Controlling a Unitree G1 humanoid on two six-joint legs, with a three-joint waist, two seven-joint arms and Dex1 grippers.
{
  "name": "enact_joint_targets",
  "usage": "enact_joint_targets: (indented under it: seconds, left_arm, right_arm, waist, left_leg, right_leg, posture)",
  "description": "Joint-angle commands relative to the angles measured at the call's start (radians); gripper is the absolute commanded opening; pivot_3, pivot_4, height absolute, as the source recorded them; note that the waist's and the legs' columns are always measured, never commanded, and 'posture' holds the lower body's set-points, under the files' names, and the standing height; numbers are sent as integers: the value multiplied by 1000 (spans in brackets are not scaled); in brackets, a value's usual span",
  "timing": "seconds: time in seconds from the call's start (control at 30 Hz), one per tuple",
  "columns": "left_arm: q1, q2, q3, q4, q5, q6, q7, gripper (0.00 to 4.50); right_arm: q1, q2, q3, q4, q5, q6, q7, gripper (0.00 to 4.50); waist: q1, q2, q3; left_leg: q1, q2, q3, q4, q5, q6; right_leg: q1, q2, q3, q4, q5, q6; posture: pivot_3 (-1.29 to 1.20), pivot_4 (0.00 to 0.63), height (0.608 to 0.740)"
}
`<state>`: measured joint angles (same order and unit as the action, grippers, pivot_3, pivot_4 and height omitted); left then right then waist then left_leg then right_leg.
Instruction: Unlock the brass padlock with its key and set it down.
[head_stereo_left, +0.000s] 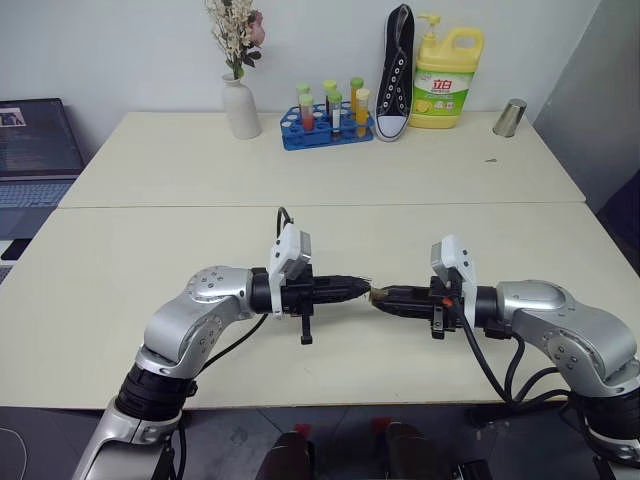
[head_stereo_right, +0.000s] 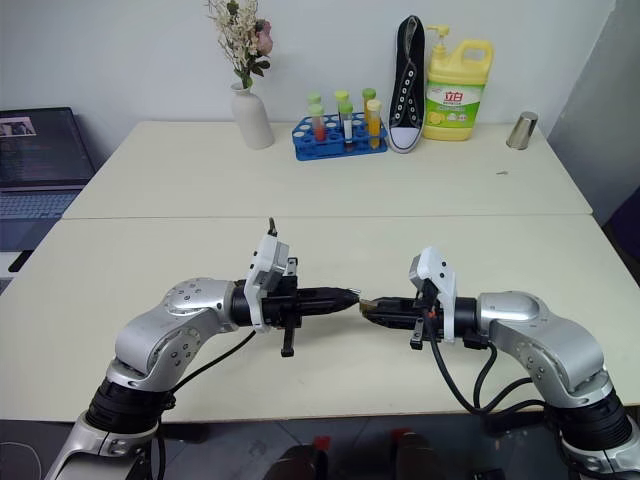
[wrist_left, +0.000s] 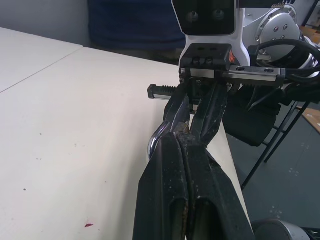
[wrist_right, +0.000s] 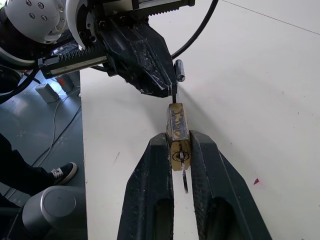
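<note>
Both arms reach in over the near edge of the cream tabletop (head_stereo_left: 120, 300) and meet tip to tip above it. On the robot's right, the right gripper (wrist_right: 179, 150) has its 2 black fingers (wrist_right: 150, 190) drawn narrow around the brass padlock (wrist_right: 178, 131), which sits clamped between them with its keyhole face turned toward the wrist camera. A thin silvery piece, the key (wrist_right: 183, 176), sticks out of that keyhole face between the fingers. The padlock's far end points at the left gripper (wrist_right: 165, 87), whose fingers are pressed fully together; they are beside the silvery shackle loop (wrist_left: 156, 141) of the padlock, a curved bit of which shows beside the fingertips in the left wrist view. In the head views the padlock is a small dark-gold spot (head_stereo_left: 378, 294) at the meeting point of the 2 grippers, held clear above the tabletop.

Along the far edge of the tabletop stand a white vase (head_stereo_left: 240, 108) with dried flowers, a blue rack of test tubes (head_stereo_left: 325, 125), a black sneaker (head_stereo_left: 395, 75) propped upright, a yellow detergent bottle (head_stereo_left: 447, 80) and a metal cup (head_stereo_left: 510, 118). A laptop (head_stereo_left: 35, 150) sits off to the left of the tabletop.
</note>
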<state>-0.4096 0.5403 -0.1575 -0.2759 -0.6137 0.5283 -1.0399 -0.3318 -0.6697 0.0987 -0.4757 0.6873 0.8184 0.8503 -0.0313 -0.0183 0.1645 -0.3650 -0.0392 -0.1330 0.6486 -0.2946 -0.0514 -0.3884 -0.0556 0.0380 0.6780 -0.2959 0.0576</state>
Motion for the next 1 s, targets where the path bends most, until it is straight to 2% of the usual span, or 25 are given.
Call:
enact_joint_targets:
  seconds: [0.03,0.1,0.17,0.23,0.33,0.53,0.6,1.0]
  left_arm:
    - [10,37,46,-59,35,-92,-29,0]
    - [21,73,46,-41,122,-230,-64,177]
    - [24,112,23,49,293,-524,-101,563]
    - [19,137,6,154,405,-762,-129,1181]
    - [17,134,7,246,420,-872,-150,2127]
    - [18,102,20,270,387,-876,-135,4073]
    - [24,98,22,273,391,-886,-131,4500]
    - [39,100,19,262,395,-905,-121,4500]
  right_arm:
    - [3,-8,-17,-16,6,-12,11,133]
    - [5,-11,-25,-14,15,0,8,133]
    - [5,-14,-34,-12,31,17,8,133]
    - [1,-18,-38,-11,43,34,11,133]
    - [-7,-19,-42,-13,61,58,11,133]
    - [-11,-22,-41,-23,79,89,6,133]
    - [-12,-18,-43,-24,88,106,0,133]
    - [-29,-22,-41,-19,101,134,-7,133]
  waist:
    - [-1,0,0]
    - [-1,0,0]
    - [1,0,0]
    - [2,0,0]
    - [4,0,0]
    - [3,0,0]
    - [2,0,0]
    - [1,0,0]
  left_leg:
    - [0,0,0,0,0,0]
    - [0,0,0,0,0,0]
    - [0,0,0,0,1,-1]
    - [0,0,0,0,1,-2]
    - [0,0,0,-1,1,-1]
    - [-1,0,0,-1,0,0]
    - [-1,0,0,-1,0,0]
    - [0,0,0,-1,0,1]
  right_leg:
    - [0,0,0,0,0,0]
    - [0,0,0,0,0,0]
    - [0,0,0,0,0,0]
    - [0,0,0,-1,0,0]
    - [0,0,0,-2,0,0]
    - [0,-1,0,-3,0,0]
    - [0,-1,0,-2,0,0]
    - [0,-1,-1,-2,0,0]
  posture:
    - [0,150,740]
    - [0,150,740]
    - [0,150,740]
    - [0,150,740]
    - [0,150,740]
    - [0,150,740]
    - [0,150,740]
    - [0,150,740]
